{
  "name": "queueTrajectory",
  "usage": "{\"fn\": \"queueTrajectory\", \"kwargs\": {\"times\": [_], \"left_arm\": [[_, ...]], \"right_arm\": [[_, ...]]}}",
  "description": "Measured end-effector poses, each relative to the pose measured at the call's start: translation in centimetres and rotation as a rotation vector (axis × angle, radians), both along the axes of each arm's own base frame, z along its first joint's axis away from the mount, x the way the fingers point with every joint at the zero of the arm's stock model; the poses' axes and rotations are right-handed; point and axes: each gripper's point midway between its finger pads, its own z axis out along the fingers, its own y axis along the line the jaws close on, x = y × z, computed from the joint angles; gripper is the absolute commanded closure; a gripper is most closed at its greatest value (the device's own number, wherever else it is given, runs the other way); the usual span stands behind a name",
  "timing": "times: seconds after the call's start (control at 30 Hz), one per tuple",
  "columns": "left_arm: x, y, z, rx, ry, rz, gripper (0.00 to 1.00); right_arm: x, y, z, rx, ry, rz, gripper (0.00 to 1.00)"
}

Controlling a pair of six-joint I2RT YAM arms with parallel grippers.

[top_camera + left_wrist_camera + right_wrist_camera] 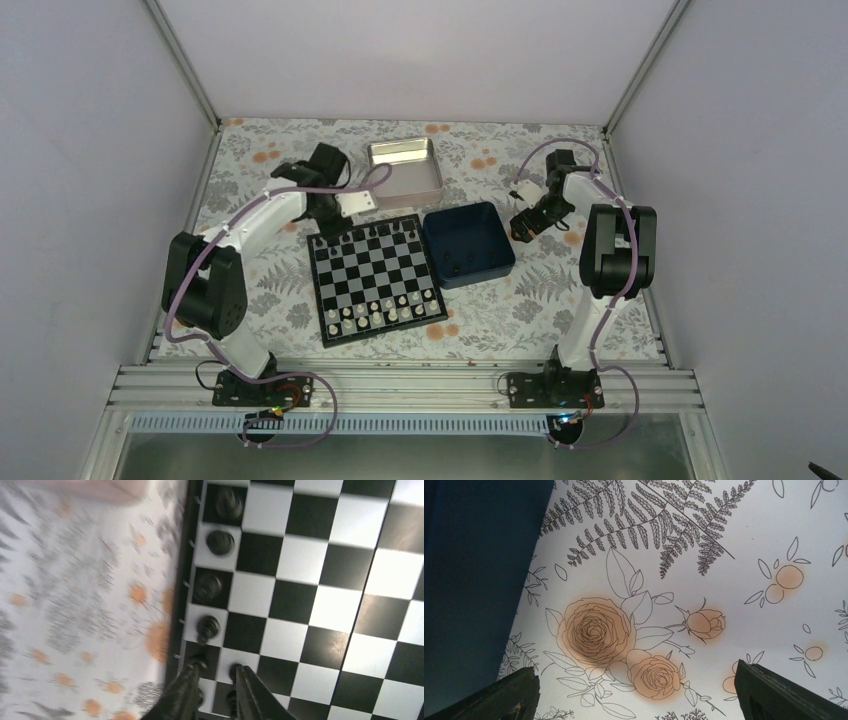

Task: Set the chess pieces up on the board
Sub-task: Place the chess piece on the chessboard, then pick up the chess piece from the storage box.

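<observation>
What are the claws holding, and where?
The right gripper is open, holding nothing. The left gripper is moving above the black pieces lining the board; whether it pinches one cannot be told.

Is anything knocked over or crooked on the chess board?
Nothing looks knocked over. The board lies a bit crooked to the table's near edge; the black pieces seen close up stand upright.

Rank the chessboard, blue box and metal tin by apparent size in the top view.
chessboard, clearly largest
blue box
metal tin, slightly smaller-looking but farther from the camera, so unsure
</observation>
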Motion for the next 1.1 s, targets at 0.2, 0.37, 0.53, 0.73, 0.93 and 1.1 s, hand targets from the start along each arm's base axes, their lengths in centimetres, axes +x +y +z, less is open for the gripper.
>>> {"fn": "queueTrajectory", "kwargs": {"times": [0.2,0.37,0.53,0.73,0.93,1.1], "left_arm": [[2.1,-4.2,6.9,-0.075,-0.13,-0.073,0.49],[2.1,-12.1,11.4,-0.129,-0.23,-0.225,0.39],[1.7,-20.1,11.2,-0.146,-0.25,-0.361,0.4],[1.9,-25.5,5.2,-0.096,-0.169,-0.443,0.44],[0.9,-25.4,-0.2,-0.023,-0.048,-0.48,0.64],[-0.1,-25.5,-1.4,0.0,-0.029,-0.516,0.71]], "right_arm": [[0.0,0.0,0.0,0.0,0.002,0.0,0.0],[0.0,0.0,0.0,0.0,0.0,0.0,0.0],[0.1,-0.1,0.0,-0.001,-0.006,-0.003,0.0],[0.2,0.0,0.0,0.001,-0.009,-0.002,0.0],[0.2,0.0,0.0,0.004,-0.008,0.0,0.0],[0.2,0.1,0.1,0.008,-0.008,0.002,0.0]]}}
